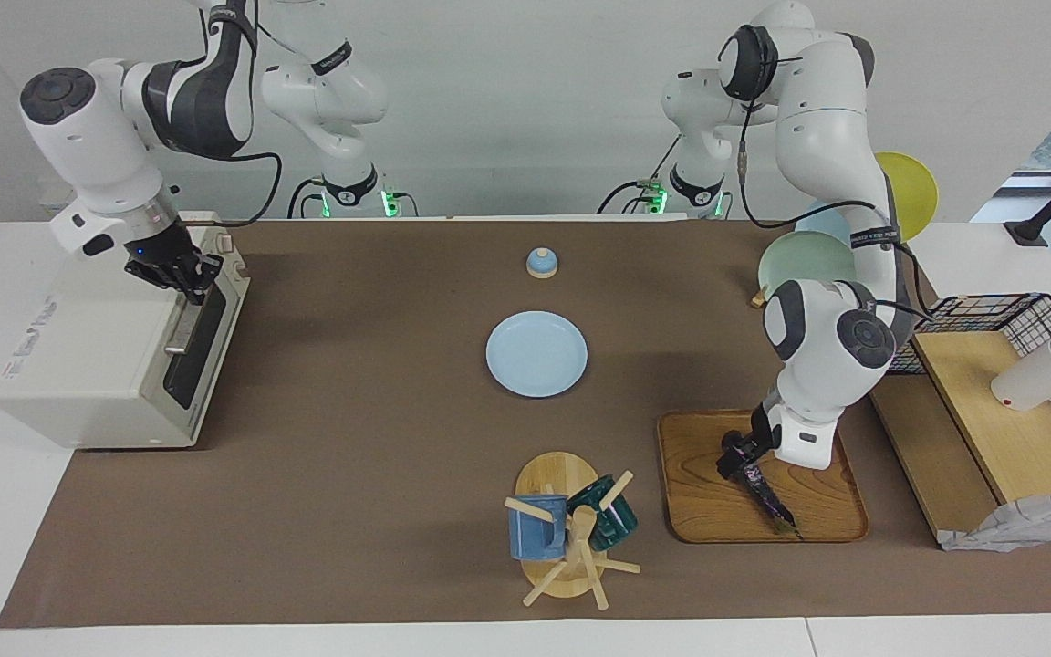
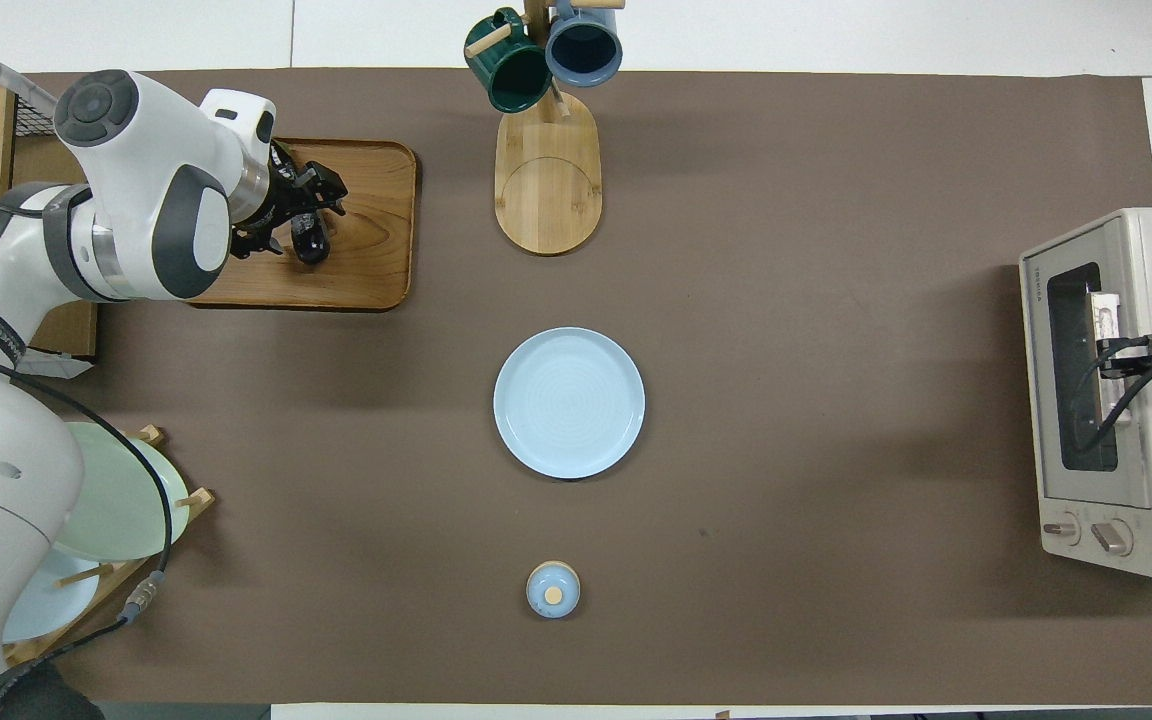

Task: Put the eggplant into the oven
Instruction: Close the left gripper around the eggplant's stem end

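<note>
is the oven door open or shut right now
Shut: the oven door lies flush against its front, and the right pincer is closed at the door handle.

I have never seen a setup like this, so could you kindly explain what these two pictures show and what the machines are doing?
Two white robot arms share a brown table. One picture faces them; the other looks down from above their end. The left gripper is open, down at the slender dark purple eggplant on the wooden tray, not yet gripping it. The right gripper is shut at the metal bar handle of the boxy cream-white toaster oven, whose door is closed. Also there: a pale blue plate, a mug tree, a small blue bell and a plate rack.
</note>
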